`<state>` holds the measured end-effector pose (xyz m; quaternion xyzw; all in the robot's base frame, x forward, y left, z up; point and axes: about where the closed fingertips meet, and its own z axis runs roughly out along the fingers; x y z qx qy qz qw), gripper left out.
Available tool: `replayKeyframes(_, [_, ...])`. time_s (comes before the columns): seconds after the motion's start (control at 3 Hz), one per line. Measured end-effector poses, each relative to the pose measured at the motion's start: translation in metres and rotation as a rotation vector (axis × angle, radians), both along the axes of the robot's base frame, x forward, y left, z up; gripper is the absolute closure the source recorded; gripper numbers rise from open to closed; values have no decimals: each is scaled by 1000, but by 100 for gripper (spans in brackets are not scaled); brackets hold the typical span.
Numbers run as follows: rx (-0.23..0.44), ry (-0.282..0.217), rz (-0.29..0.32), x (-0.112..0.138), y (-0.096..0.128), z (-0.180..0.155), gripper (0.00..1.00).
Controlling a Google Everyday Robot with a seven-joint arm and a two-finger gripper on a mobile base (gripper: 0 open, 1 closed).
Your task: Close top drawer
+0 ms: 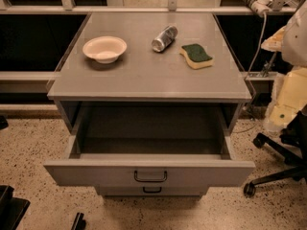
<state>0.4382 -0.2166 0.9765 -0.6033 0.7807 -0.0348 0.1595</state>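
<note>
At the right edge, above the middle, a pale piece cut off by the frame is all that can be seen of the gripper. It hangs beside the cabinet top, higher than its surface, and whether it is spread or pressed together cannot be told. A dark block fills the bottom-left corner, also cut off and hard to identify.

Just beyond, the top drawer stands pulled well out of the grey cabinet, its flat front toward the camera with a dark loop handle at centre. Its deep box body lies in shadow, so the far inner corners are hard to make out. Below its front, a lower drawer front shows only as a narrow strip with its own handle; the rest is hidden.

On the cabinet top lie three things, well apart. A pale bowl is upright at the left, a silver can lies on its side near the middle, and a yellow sponge lies green face up at the right. Any print on the can is too blurred to read.

To the right, the black legs and a castor of an office chair reach toward the drawer's corner without touching it. Above them is the pale yellowish gripper, cut off by the edge. A thin cable hangs from a white plug block by the rear rail.
</note>
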Motion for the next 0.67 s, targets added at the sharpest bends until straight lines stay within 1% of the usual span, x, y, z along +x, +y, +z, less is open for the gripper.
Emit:
replayKeyframes(0.33, [-1,-3,-17,3,1,-1,0])
replayKeyframes(0.67, [-1,-3,-17,3,1,-1,0])
